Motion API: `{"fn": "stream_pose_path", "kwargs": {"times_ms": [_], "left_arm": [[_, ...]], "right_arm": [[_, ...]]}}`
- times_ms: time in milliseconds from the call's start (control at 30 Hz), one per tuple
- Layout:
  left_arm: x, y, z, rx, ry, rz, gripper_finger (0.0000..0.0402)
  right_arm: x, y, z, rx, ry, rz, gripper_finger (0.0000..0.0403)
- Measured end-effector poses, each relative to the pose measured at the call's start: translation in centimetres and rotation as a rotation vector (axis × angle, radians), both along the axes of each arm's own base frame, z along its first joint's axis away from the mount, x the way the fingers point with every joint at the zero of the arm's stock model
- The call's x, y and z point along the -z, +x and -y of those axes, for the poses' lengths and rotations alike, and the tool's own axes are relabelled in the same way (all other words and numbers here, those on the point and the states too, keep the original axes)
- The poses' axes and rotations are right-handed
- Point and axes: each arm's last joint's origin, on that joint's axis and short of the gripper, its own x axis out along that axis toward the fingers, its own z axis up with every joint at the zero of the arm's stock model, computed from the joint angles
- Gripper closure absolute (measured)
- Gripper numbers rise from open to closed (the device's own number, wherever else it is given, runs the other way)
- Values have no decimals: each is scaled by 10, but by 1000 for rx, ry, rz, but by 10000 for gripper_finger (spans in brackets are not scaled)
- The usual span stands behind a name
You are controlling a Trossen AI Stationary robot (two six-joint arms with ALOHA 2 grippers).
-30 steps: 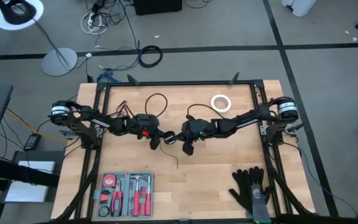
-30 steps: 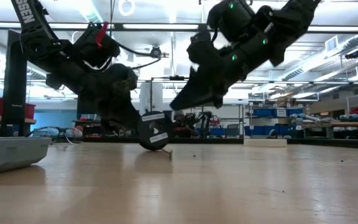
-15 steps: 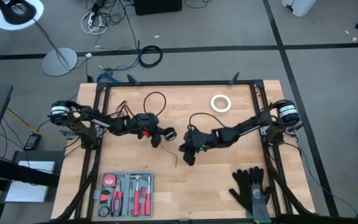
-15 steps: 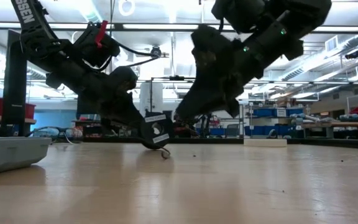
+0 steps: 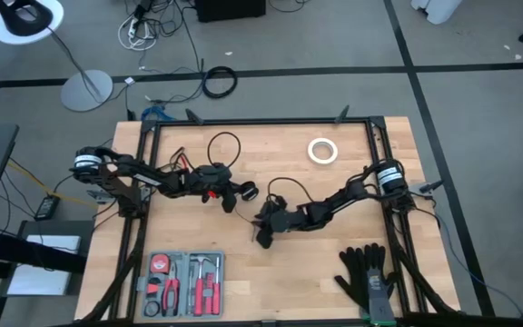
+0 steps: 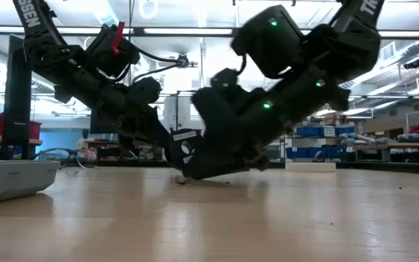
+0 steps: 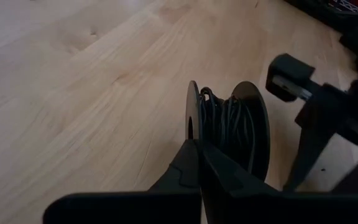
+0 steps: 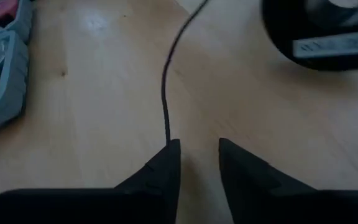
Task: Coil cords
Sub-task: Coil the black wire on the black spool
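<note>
Right gripper [image 5: 262, 233]: moved down and toward table's [image 5: 316, 263] front; fingers [image 8: 166, 163] narrowly parted at thin black cord's [image 8: 165, 106] free end. Left gripper [image 7: 199, 163]: fingers pinched on round black puck's [image 7: 229, 134] flange, cord wound inside, near table centre.

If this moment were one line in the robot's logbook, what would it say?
left gripper: shut on spool | right gripper: open, low over table at loose cord end
</note>
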Motion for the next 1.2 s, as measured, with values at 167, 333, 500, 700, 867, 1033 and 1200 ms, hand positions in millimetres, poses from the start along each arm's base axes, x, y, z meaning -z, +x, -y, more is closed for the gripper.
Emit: {"fn": "stream_pose_path", "kwargs": {"times_ms": [167,333,500,700,867,1033,1200], "left_arm": [[0,0,0,-1,0,-1,401],[1,-1,-1,-17,9,-10,401],[1,-1,-4,-47,21,-13,401],[-1,-2,-14,-127,19,15,401],[-7,-1,-21,-149,24,81,401],[-12,1,-24,-157,32,139,401],[-13,1,-25,-158,33,146,401]], "right_arm": [[9,11,-11,-36,-77,-24,265],[7,8,-13,-55,-162,-82,268],[-6,1,-4,-50,-206,-178,284],[-30,-13,12,34,-186,-262,302],[-59,-12,15,52,-186,-167,308],[-54,-3,15,57,-103,-77,300],[-36,2,18,53,-93,-94,288]]}}
